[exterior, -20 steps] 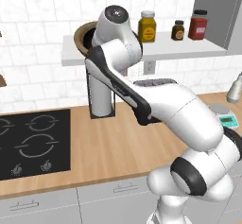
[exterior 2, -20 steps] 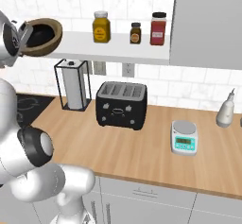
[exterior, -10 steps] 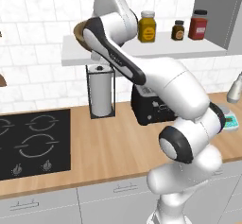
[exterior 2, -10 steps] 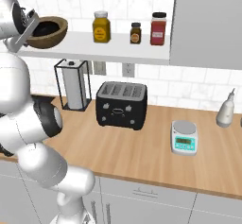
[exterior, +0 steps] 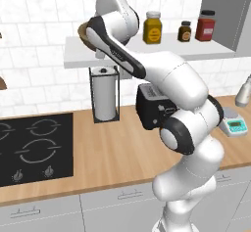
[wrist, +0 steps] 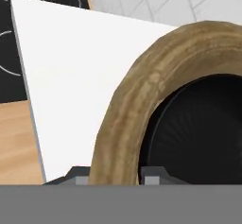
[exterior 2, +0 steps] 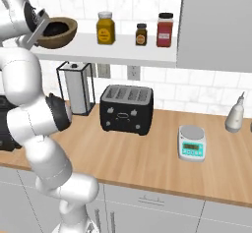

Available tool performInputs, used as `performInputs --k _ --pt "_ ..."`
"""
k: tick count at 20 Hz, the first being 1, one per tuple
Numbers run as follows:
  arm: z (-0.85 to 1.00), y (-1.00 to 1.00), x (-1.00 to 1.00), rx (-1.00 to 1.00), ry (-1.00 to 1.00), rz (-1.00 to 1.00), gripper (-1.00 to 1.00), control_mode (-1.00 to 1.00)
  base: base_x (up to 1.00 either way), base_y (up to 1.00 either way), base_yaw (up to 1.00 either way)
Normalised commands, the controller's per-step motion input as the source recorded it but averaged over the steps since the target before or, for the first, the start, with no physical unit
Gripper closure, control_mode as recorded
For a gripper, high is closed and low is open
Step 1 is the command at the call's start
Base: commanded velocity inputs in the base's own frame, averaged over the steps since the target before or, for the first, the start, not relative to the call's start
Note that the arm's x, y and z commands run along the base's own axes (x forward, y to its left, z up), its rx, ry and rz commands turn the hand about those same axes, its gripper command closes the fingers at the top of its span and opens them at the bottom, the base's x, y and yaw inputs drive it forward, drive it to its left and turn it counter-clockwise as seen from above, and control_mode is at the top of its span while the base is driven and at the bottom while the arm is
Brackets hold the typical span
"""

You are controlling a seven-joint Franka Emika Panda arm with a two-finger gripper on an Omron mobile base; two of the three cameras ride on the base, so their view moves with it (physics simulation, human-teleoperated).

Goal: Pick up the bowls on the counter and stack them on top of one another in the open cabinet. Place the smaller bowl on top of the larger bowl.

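step: stacking on open cabinet (exterior 2: 108, 54) | hand (wrist: 113, 173) pinching larger bowl (wrist: 142, 100) rim, smaller bowl (wrist: 198, 133) inside | next: release, lift clear

You see the tan-brown wooden bowl (wrist: 137, 95) with streaked grain, the glossy black bowl (wrist: 198, 138) inside it, and the plain white shelf board (wrist: 71, 76). Note the amber-yellow jar (exterior 2: 105, 28), dark brown jar (exterior 2: 141, 34), red jar (exterior 2: 164, 30), black toaster (exterior 2: 127, 109), and light-brown wood-grain counter (exterior 2: 147, 158).
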Motion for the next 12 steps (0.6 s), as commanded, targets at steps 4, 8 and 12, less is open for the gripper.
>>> performInputs --k 4,8,12 --pt "-0.14 0.0 -0.03 -0.04 -0.05 0.0 -1.0 -1.0 0.0 0.0 0.0" --pt "-0.26 0.0 -0.7 -0.12 -0.18 0.0 -1.0 -1.0 0.0 0.0 0.0" --pt "-0.45 -0.05 -1.0 -0.13 -0.32 0.0 -1.0 -1.0 0.0 0.0 0.0"
